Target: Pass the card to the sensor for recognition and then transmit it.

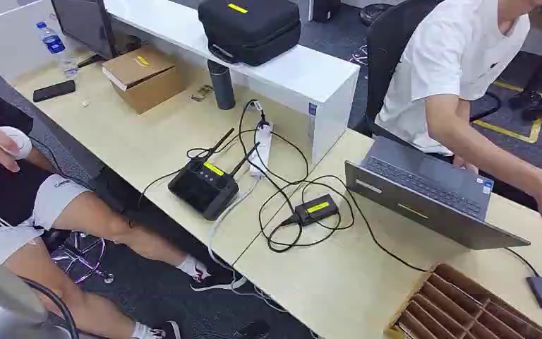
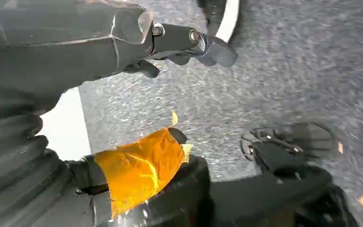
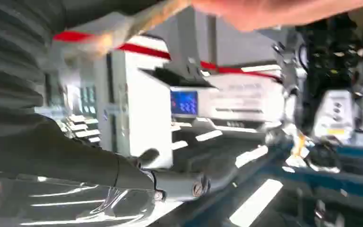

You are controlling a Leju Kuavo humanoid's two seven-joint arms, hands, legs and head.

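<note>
Judging from the desk [image 1: 367, 282], I'd put the task at its very start: nothing has reached the reader, and both the presenting and the hand-over are left to do.

Where the card lies I cannot tell. It may be in the cardboard divider tray [image 1: 434, 279] at 5 o'clock in the head view, but the slots are too dark to read. So I can't give its heading or long axis either.

A grey laptop [image 1: 430, 194] sits open at 3 o'clock, with a person in a white shirt [image 1: 452, 56] leaning over it. Near the middle of the desk is a black box with antennas [image 1: 205, 187] (a radio unit, I'd guess, not the reader).

Just toward 3 o'clock of that box is the small black sensor [image 1: 315, 209], lying flat with its yellow label up. Its long axis runs roughly from 8 to 2 o'clock, and its cable leaves from the 8 o'clock end.

My left hand [image 2: 99, 56] hangs over grey carpet, released, with the thumb and the orange-taped finger [image 2: 139, 168] apart and nothing between them. In the blurred right wrist view, my right hand [image 3: 123, 175] offers little more than one finger, so I can't tell whether it is clenched or slack.
</note>
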